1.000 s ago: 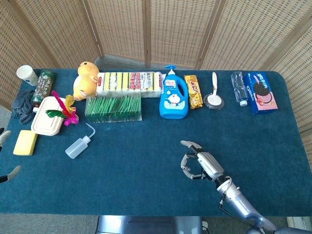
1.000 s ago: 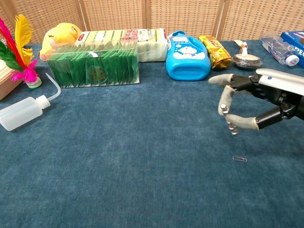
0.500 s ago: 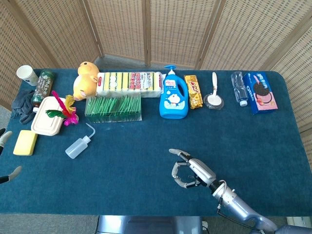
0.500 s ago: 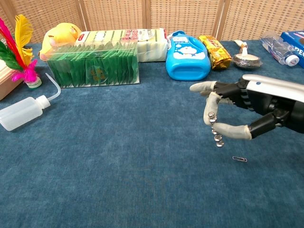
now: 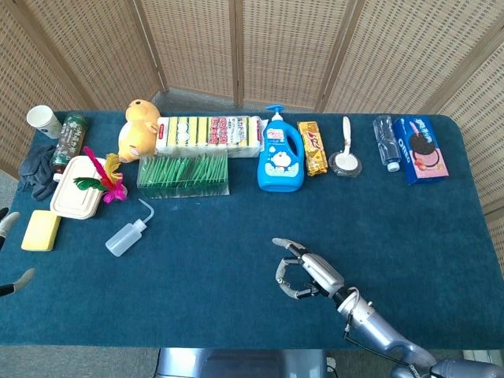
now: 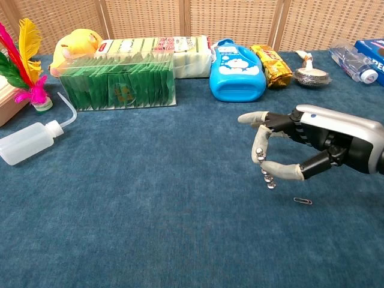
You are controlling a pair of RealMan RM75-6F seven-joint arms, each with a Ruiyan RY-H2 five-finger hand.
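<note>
Since a second ago my right hand (image 6: 300, 147) has slid left and nearer, finger and thumb together, holding a short string of shiny metal beads. Paperclip (image 6: 302, 201) lies just below-right, long axis left-right.

The head view looks down steeply from high above the near edge and takes in the whole tabletop (image 5: 236, 299), with the woven screen at the top of the frame. The chest view sits low and close, looking down at a slant across the cloth. Both share the blue bottle (image 5: 280, 157) (image 6: 237, 71) and the right robot hand (image 5: 305, 274) (image 6: 300, 147).
</note>
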